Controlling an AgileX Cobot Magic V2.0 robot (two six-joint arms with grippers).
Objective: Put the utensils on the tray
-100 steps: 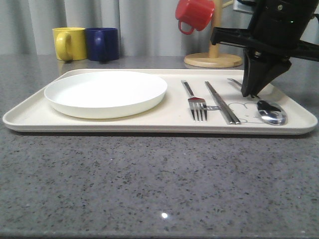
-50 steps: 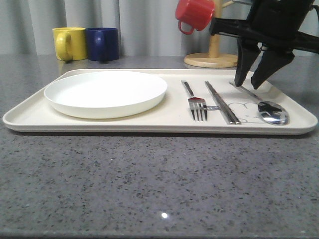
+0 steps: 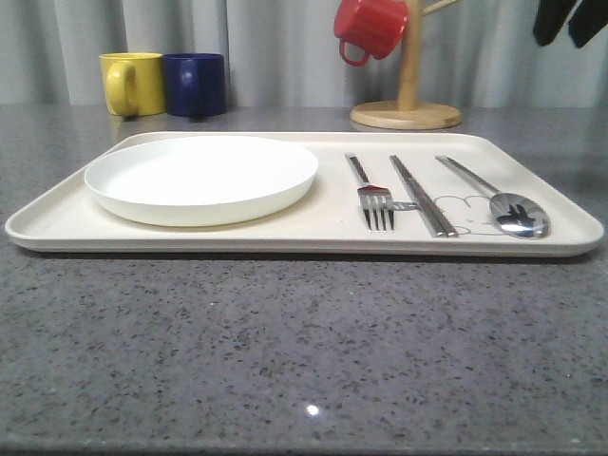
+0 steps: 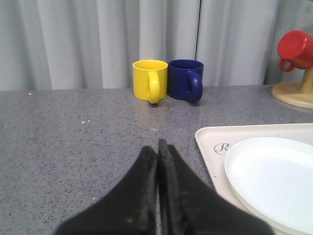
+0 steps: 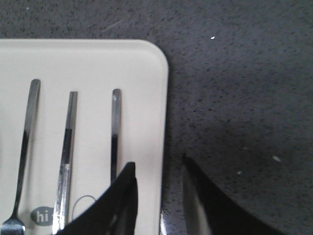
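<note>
The cream tray (image 3: 323,228) lies on the grey counter. On its right half the utensils rest side by side: fork (image 3: 377,195), chopsticks (image 3: 423,197) and spoon (image 3: 496,198). My right gripper (image 3: 562,36) hangs open high above the tray's far right corner, holding nothing. In the right wrist view its fingers (image 5: 158,165) straddle the tray's rim (image 5: 164,98), beside the spoon handle (image 5: 115,127), the chopsticks (image 5: 68,132) and the fork handle (image 5: 29,122). My left gripper (image 4: 157,147) is shut and empty over bare counter, just left of the tray's corner (image 4: 210,142).
A white plate (image 3: 201,176) fills the tray's left half. A yellow mug (image 3: 131,83) and a blue mug (image 3: 195,84) stand behind the tray at the far left. A red mug (image 3: 370,26) hangs on a wooden mug stand (image 3: 406,114) at the back right.
My right gripper was down at the spoon's handle, opened, and rose away to the upper right. The spoon stays lying on the tray.
</note>
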